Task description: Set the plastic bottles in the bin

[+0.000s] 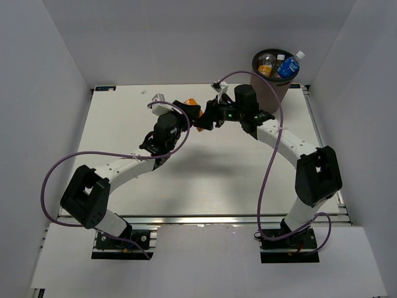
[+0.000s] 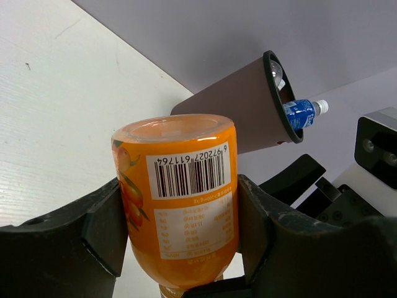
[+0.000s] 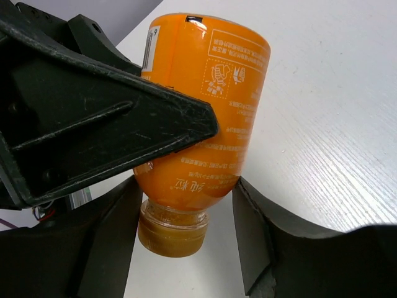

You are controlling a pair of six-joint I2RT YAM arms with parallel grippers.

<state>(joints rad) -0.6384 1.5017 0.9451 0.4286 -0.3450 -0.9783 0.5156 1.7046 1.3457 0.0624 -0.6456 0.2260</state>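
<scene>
on my left, my left gripper point(image 2: 178, 205) is clamped shut on the orange bottle point(image 2: 180, 143) – a pad on each side of its labelled body, held up off the counter point(image 1: 205, 180) near the far middle. the bottle hangs upside down: flat base up, cap point(image 3: 172, 233) pointing down, so its long axis runs roughly up and down between my two wrists.

moving right, my right gripper point(image 3: 186, 217) faces the left one with the bottle between us. its jaws stand only partly apart, one on either side of the bottle's shoulder just above the cap. they sit very close to the plastic, but i cannot tell whether they press on it yet.

further right, at the far right corner, stands the bin point(image 1: 273, 93), with the clear bottle point(image 1: 267, 64) and the blue-label bottle point(image 1: 288, 67) already in it. it lies well to the right of the orange bottle and much nearer my right arm – so i judge this to be a hand-over, with the right gripper needing a firm hold low on the bottle before the left lets go.
</scene>
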